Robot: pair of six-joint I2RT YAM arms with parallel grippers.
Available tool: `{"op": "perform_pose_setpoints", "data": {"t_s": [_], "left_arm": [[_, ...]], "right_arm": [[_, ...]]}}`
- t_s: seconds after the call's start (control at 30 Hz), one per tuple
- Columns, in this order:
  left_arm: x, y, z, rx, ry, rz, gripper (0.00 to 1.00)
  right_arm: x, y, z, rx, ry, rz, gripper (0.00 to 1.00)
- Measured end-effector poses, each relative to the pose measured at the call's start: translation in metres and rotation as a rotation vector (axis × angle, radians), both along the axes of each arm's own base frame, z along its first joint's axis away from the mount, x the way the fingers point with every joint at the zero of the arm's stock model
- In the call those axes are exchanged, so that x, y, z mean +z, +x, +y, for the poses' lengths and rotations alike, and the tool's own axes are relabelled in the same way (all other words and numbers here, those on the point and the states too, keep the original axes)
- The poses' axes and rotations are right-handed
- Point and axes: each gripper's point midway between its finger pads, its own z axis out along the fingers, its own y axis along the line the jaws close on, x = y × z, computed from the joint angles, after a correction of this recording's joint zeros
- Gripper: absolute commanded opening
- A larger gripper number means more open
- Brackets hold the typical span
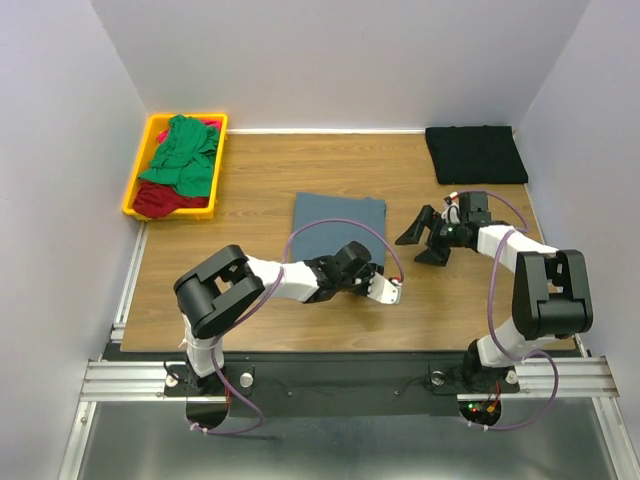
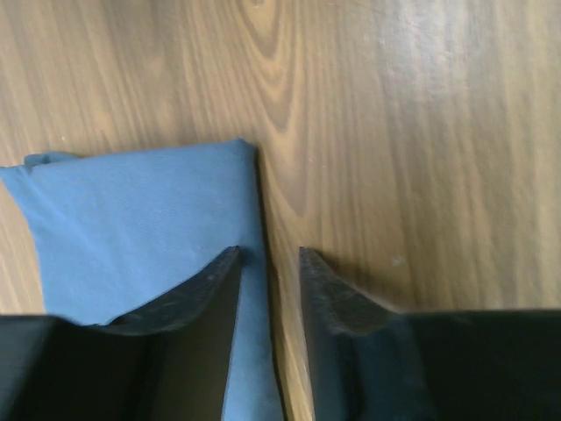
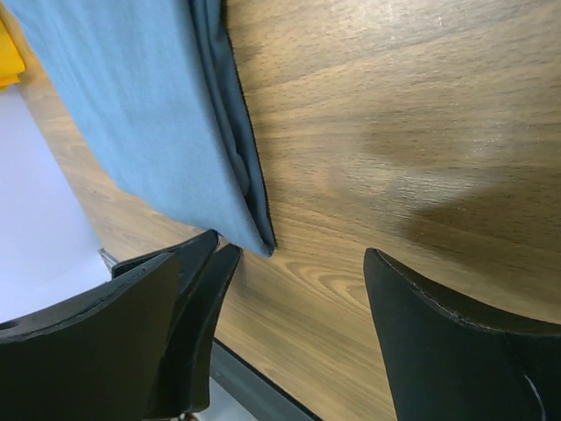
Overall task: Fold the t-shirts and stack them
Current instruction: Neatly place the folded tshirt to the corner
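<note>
Left hand (image 2: pixel 267 263) of mine is hanging low over the desk (image 1: pixel 250 190), its two fingers parted by only a narrow gap and gripping nothing. The right-hand edge of the folded slate blue-grey t-shirt (image 2: pixel 131 219) is showing through that gap in the lower middle of the left wrist view, so I am straddling the edge rather than pinching it. My right hand (image 1: pixel 428 240) is sitting wide open, right of centre in the top view, and is also holding nothing. In its own wrist view the shirt's layered corner is lying just beside the finger (image 3: pixel 175 324) at the lower left of the frame.

The blue-grey shirt is lying folded at the centre of the top view. The black t-shirt (image 1: pixel 477 153) is lying folded at the upper right, well apart from it. The green t-shirt (image 1: pixel 185 150) and the red t-shirt (image 1: pixel 165 200) are sitting crumpled in the yellow tray (image 1: pixel 133 190) at the upper left.

I am judging that the blue-grey shirt is due to be carried over to the black one, and this is where I am expecting trouble:
- If my left hand closes from this height, it may catch only the top layer, and the fold would peel open on lifting.
- If one finger lands on bare wood, it may shove the edge inward and bunch the cloth.
- Lifting by one corner alone would let the rest sag and unfold.
- My two hands are working close together, so they may bump.
</note>
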Motion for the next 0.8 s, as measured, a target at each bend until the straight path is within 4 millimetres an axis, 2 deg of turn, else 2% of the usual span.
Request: {"op": "perform_pose_setpoints", "data": {"t_s": [0.1,0.2,0.37,0.47,0.63,0.8], "left_arm": [[-0.002,0.006,-0.004,0.005,-0.005,-0.017,0.33],[-0.004,0.011,-0.01,0.01,-0.012,-0.019,0.17],[-0.002,0.023,-0.019,0.027,-0.033,0.022,0.01],[0.007,0.033,-0.026,0.053,-0.077,0.085,0.0],[0.034,0.05,-0.037,0.084,-0.184,0.175,0.0],[0.045,0.047,-0.043,0.101,-0.227,0.267,0.0]], "right_arm": [[-0.005,-0.001,0.001,-0.006,0.011,0.016,0.94],[-0.008,0.002,0.003,-0.012,0.028,0.024,0.95],[-0.016,0.009,0.006,-0.025,0.054,0.032,0.96],[-0.015,0.015,0.009,-0.039,0.086,0.011,0.96],[-0.012,0.03,0.013,-0.092,0.149,-0.029,0.95],[-0.011,0.04,0.016,-0.168,0.227,-0.044,0.93]]}}
